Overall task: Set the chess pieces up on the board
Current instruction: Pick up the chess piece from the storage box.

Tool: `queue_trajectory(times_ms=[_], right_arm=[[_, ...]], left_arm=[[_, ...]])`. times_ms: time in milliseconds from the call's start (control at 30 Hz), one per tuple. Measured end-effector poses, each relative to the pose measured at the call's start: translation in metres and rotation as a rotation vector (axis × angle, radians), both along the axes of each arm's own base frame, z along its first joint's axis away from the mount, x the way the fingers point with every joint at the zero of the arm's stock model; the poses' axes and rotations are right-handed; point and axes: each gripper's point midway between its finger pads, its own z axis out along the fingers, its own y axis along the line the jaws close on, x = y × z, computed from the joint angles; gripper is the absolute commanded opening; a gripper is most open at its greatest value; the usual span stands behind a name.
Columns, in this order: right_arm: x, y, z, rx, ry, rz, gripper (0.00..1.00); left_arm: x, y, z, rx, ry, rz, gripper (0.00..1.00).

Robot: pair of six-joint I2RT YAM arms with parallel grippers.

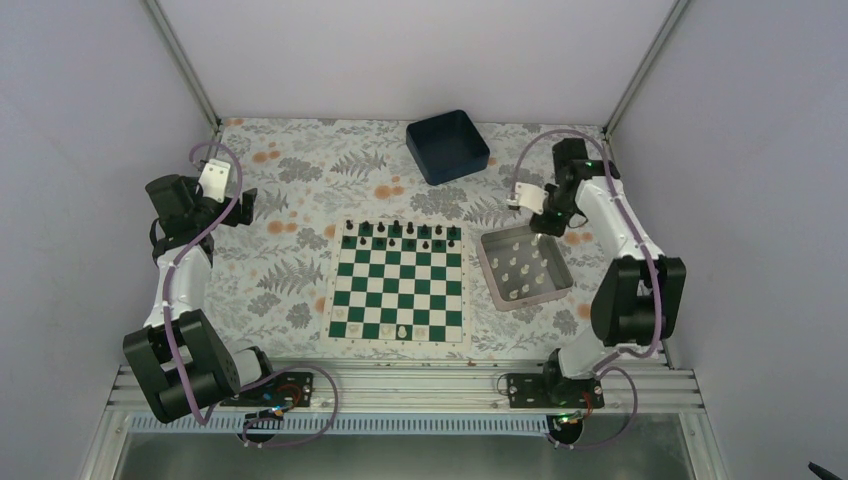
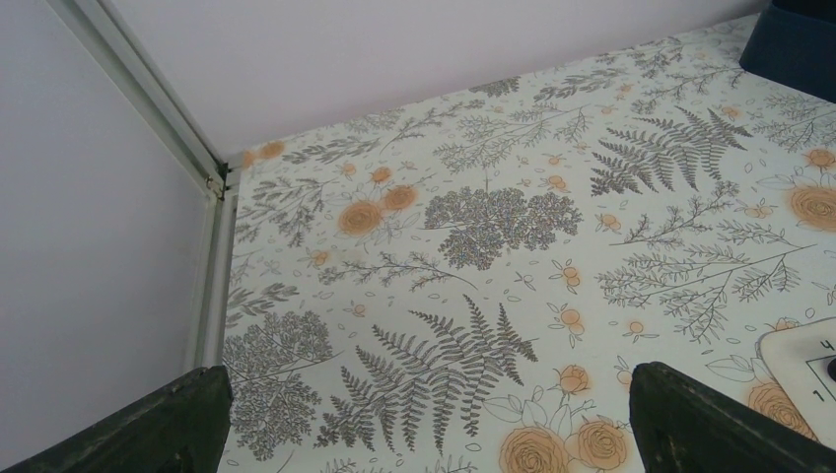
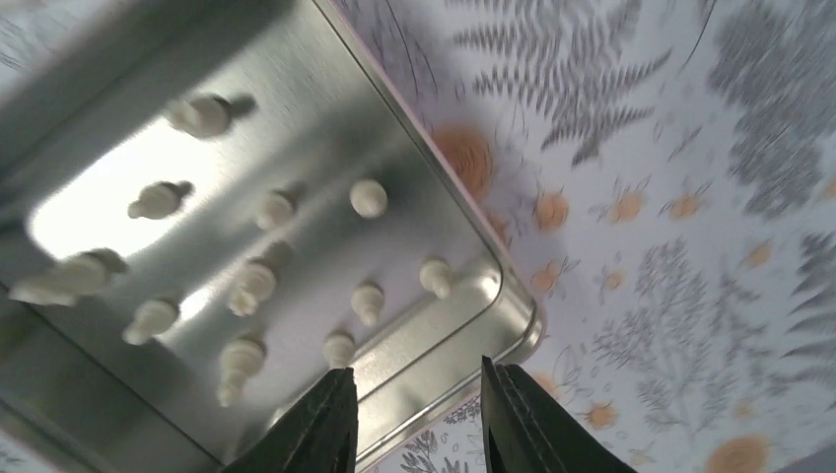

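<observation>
The green and white board (image 1: pixel 400 285) lies mid-table, with black pieces along its far row. A white chess piece (image 1: pixel 402 329) stands on its near row. Several more white pieces (image 1: pixel 520 265) stand in the silver tray (image 1: pixel 492 272) to the board's right. In the right wrist view these pieces (image 3: pixel 367 301) sit on the tray floor. My right gripper (image 1: pixel 548 222) hovers over the tray's far edge, open and empty (image 3: pixel 414 394). My left gripper (image 1: pixel 248 205) is far left of the board, open and empty (image 2: pixel 429 424). A board corner (image 2: pixel 803 355) shows at the right of the left wrist view.
A dark blue bin (image 1: pixel 447 146) sits behind the board, and shows in the left wrist view (image 2: pixel 794 44). White walls and metal frame posts (image 2: pixel 212 182) close the table's far corners. The floral cloth (image 1: pixel 290 260) covers the table.
</observation>
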Motion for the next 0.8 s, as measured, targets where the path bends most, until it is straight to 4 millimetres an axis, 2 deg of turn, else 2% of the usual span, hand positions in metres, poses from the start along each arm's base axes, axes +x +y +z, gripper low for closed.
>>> queue_trajectory(times_ms=[67,167,533,800], right_arm=[[0.005,-0.024,-0.019,-0.006,0.040,-0.057,0.34],[0.008,-0.039,-0.045,-0.007,0.080,-0.097,0.34],[0.024,-0.040,-0.089,0.009,0.122,-0.108,0.33],[0.028,-0.040,-0.094,0.008,0.116,-0.112,0.30]], left_arm=[[0.000,0.000,0.000,0.000,0.000,0.000,1.00],[0.000,0.000,0.000,0.000,0.000,0.000,1.00],[0.000,0.000,0.000,0.000,0.000,0.000,1.00],[0.000,0.000,0.000,-0.002,0.000,0.001,1.00]])
